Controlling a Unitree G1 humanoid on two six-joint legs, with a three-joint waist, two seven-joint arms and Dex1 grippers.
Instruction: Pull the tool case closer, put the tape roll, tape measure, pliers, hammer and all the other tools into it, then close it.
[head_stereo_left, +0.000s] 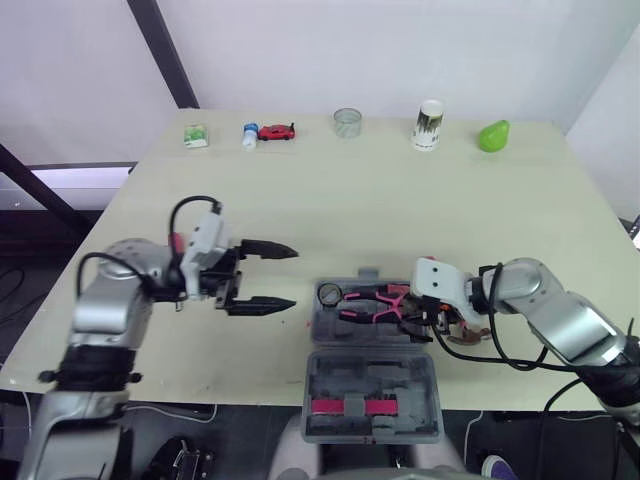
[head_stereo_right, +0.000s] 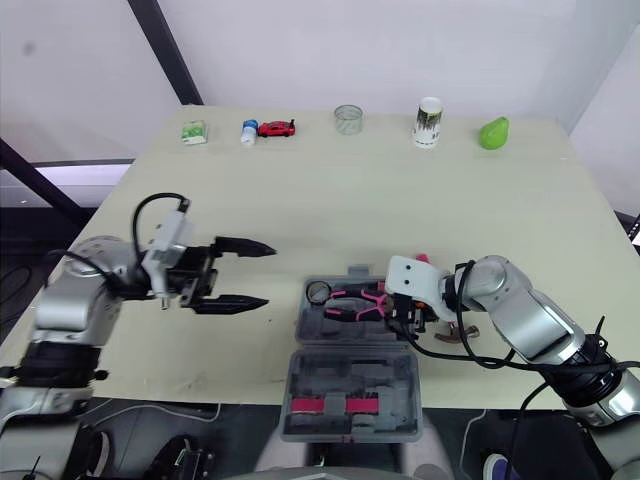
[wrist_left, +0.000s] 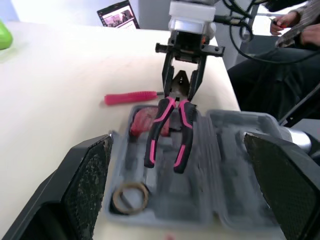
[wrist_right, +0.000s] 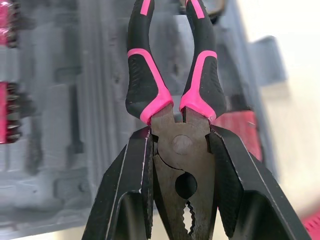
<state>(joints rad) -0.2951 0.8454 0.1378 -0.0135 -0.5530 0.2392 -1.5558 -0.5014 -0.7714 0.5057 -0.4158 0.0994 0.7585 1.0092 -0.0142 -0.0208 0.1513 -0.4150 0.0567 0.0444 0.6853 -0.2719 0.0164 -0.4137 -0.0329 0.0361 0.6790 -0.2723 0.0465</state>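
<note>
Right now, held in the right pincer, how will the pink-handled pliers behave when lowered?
Likely stiff, heavy: the pink-and-black pliers look solid steel. The right pincer clamps bare metal beside the pivot, so slipping is possible. The parted handles could swing.

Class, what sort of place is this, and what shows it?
Likely a robot test lab: a pale table with an open tool case, unrelated props like a toy car along its back edge.

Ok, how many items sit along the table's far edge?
6, left to right: green packet, small bottle, red car, clear round item, white cup, green pear. None seem hidden.
</note>
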